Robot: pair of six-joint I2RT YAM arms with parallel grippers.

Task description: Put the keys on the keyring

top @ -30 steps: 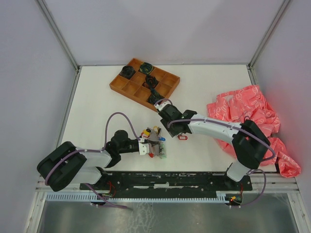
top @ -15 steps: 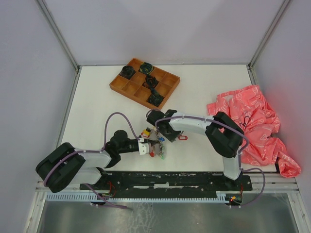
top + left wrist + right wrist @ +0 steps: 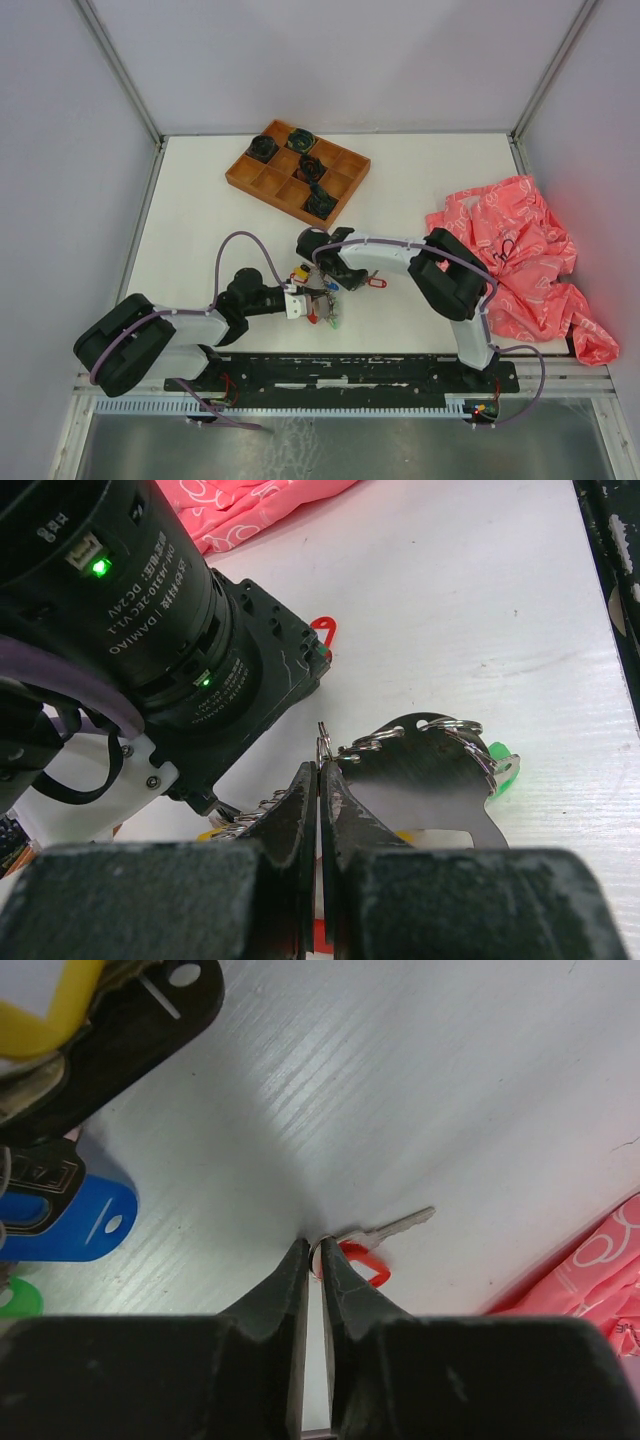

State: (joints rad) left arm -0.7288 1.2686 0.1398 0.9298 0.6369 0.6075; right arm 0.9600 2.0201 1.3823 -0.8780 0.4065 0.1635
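Red-tagged key (image 3: 362, 1262) was unthreaded, just right of the keyring.
Left gripper (image 3: 322, 772) pinched the keyring (image 3: 430, 780) tight; right gripper (image 3: 312, 1248) nipped the red key's ring; green-tagged key (image 3: 500, 770) seemed threaded.

A robotics lab cell is indicated — a white table (image 3: 190, 230) is enclosed by pale panels (image 3: 330, 60) on metal posts (image 3: 118, 68), and a black rail (image 3: 350, 368) is fixed along its near edge.

White table (image 3: 200, 205) bears a wooden tray (image 3: 233, 178), pink cloth (image 3: 510, 240) and red-tagged key (image 3: 376, 283).
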